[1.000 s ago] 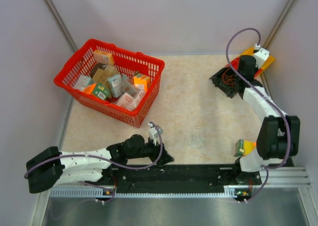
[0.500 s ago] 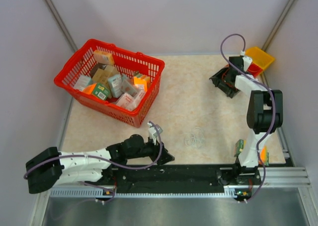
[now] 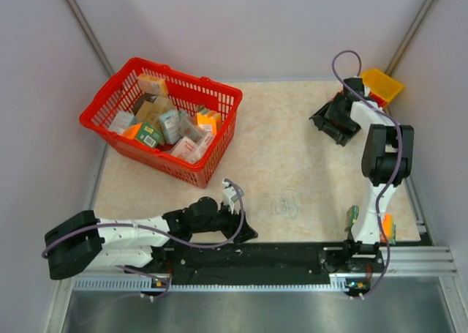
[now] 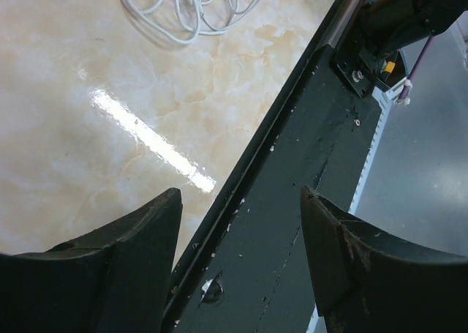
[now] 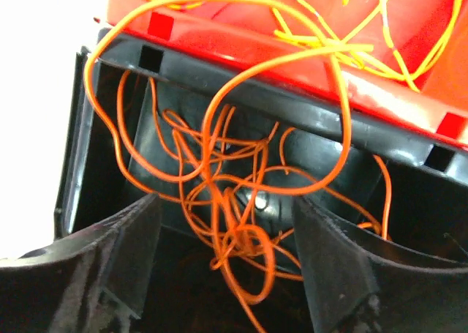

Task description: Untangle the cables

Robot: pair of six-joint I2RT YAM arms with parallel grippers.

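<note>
A tangle of thin orange cables (image 5: 227, 223) hangs loosely inside a black bin (image 5: 307, 121), right between the fingers of my right gripper (image 5: 225, 201). Its jaws stand wide apart and press on nothing. Thin yellow wires (image 5: 351, 33) lie in the red bin (image 5: 241, 33) just behind. From above, the right gripper (image 3: 338, 117) is at the black bin (image 3: 327, 123) at the far right. A whitish cable coil (image 3: 287, 203) lies on the table near the front. My left gripper (image 3: 247, 233) is open and empty just left of it, over the black base rail (image 4: 292, 223). The coil (image 4: 191, 7) shows at the top of the left wrist view.
A red basket (image 3: 186, 80) full of small boxes stands at the back left. A yellow bin (image 3: 382, 84) sits in the far right corner. Small green (image 3: 352, 216) and orange (image 3: 385, 227) packs lie by the right arm's base. Grey walls close in the table.
My right gripper has opened and let go of the orange tangle, which now hangs in the black bin. The right arm's elbow folded in. The left arm shifted slightly right.
</note>
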